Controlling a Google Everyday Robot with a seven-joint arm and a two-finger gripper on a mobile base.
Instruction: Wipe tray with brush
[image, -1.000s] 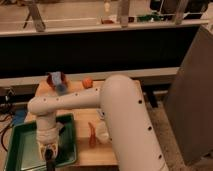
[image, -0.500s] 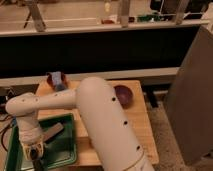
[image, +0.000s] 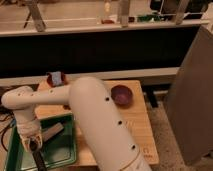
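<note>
The green tray (image: 60, 150) lies at the front left of the wooden table. The grey-brown brush (image: 52, 131) lies slanted inside the tray, near its back rim. My gripper (image: 35, 149) points down into the left part of the tray, just left of and below the brush's lower end. I cannot tell whether it touches or holds the brush. My white arm (image: 95, 120) arches over the table.
A dark maroon bowl (image: 121, 95) stands on the wooden table (image: 137, 127) to the right of the arm. A blue object on a reddish item (image: 56, 78) sits at the table's back left. A dark counter wall runs behind, and a grey panel (image: 192, 100) stands at the right.
My gripper has moved left inside the tray. The arm swung with it, uncovering the maroon bowl. In the last half second it has moved a little.
</note>
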